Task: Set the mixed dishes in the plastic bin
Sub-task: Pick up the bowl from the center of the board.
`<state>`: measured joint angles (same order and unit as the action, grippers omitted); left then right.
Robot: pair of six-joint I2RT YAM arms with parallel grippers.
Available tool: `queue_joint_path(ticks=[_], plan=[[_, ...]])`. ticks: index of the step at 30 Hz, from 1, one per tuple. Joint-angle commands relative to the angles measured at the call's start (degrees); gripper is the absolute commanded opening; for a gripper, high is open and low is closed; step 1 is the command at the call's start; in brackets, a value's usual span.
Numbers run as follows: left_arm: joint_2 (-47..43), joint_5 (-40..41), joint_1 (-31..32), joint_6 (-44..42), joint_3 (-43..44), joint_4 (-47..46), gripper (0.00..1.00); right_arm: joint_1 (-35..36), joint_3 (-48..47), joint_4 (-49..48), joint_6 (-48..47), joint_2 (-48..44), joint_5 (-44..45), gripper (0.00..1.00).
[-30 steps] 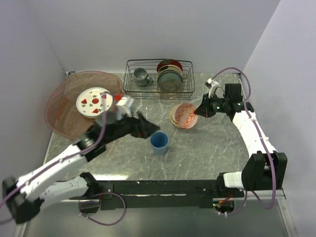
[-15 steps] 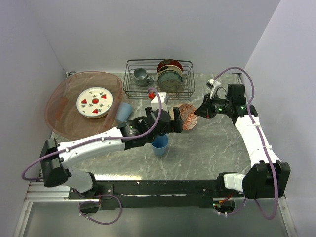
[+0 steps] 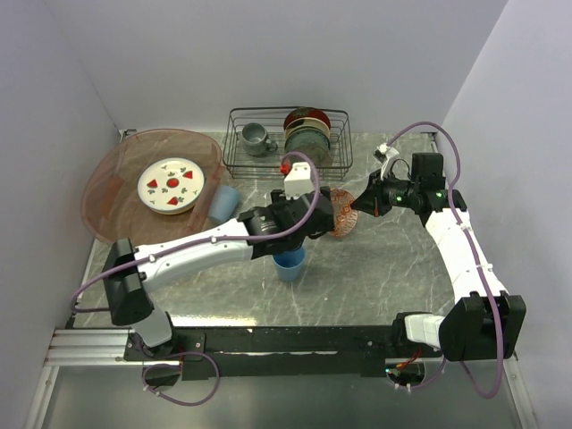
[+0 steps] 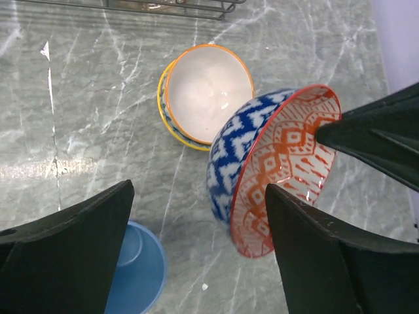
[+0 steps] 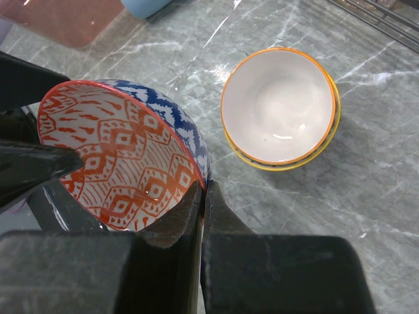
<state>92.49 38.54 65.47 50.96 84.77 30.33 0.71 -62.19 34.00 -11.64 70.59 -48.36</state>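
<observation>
Nearest my bases, a light-blue cup point(image 3: 289, 262) stands upright on the marble table point(image 3: 375, 277), tucked under my left forearm. Just past it my left gripper point(image 4: 196, 196) is spread wide and grasps nothing. The red-patterned bowl point(image 4: 275, 163) hangs between its two fingers, so close to one that I cannot tell whether it touches. My right gripper point(image 5: 203, 186) is clenched on that bowl's rim, holding it tipped on edge above the table. Beyond, the cream bowl point(image 4: 208, 88) sits upright with a yellow rim showing beneath it. Farther left, a second light-blue cup point(image 3: 223, 203) lies against the plastic bin point(image 3: 107, 192), where the white plate point(image 3: 171, 186) with strawberry marks lies. At the back stands a black wire rack point(image 3: 286, 161). This looks like a handover. My left fingers should close firmly on the bowl's wall before my right lets go, then carry it to the bin.
</observation>
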Motion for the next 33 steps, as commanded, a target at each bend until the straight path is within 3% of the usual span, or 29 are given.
queue_joint_path(ticks=[1, 2, 5, 6, 9, 10, 15, 17, 20, 21, 22, 23, 33], plan=[[4.4, 4.1, 0.4, 1.8, 7.2, 7.2, 0.81, -0.1, -1.1, -2.1, 0.2, -2.3, -2.7, 0.00], [5.2, 4.3, 0.4, 2.1, 8.2, 8.2, 0.79, 0.0, -1.1, -2.2, 0.2, -2.3, -2.7, 0.00], [7.4, 4.8, 0.4, 2.7, 11.3, 11.3, 0.56, 0.0, -0.9, -2.2, 0.2, -2.4, -2.7, 0.00], [7.7, 4.9, 0.4, 3.0, 12.1, 11.8, 0.36, 0.1, -0.8, -2.4, 0.3, -2.5, -2.8, 0.00], [7.7, 3.6, 0.4, 2.5, 12.1, 11.4, 0.08, 0.0, -0.5, -3.0, 0.6, -2.8, -3.1, 0.00], [7.1, 3.4, 0.4, 2.3, 11.8, 10.9, 0.03, 0.1, -0.3, -3.1, 0.6, -3.0, -3.5, 0.00], [2.7, 2.6, 0.3, 0.1, 7.3, 5.9, 0.01, 0.2, 1.1, -4.0, 0.0, -4.8, -5.7, 0.01], [-1.0, 1.5, -0.4, -0.8, 4.7, 3.3, 0.01, 0.2, 2.1, -4.6, -0.1, -5.8, -7.0, 0.13], [-7.4, -2.5, -2.9, -2.2, -1.9, -3.2, 0.01, 0.1, 3.6, -6.0, -0.4, -7.1, -8.9, 0.54], [-9.1, -3.3, -3.4, -2.4, -5.1, -6.1, 0.01, 0.2, 3.9, -6.7, -0.4, -7.6, -10.2, 0.77], [-12.1, -5.5, -5.2, -2.4, -6.5, -7.1, 0.01, 0.2, 4.3, -7.2, -0.6, -8.1, -10.5, 0.85], [-13.5, -6.3, -6.1, -2.3, -7.9, -7.9, 0.01, 0.2, 4.8, -7.7, -0.6, -9.3, -10.9, 0.99], [-29.1, -15.2, -24.4, -2.0, -18.1, -7.1, 0.01, -3.9, 13.4, -19.3, 4.3, -17.2, -15.4, 1.00]])
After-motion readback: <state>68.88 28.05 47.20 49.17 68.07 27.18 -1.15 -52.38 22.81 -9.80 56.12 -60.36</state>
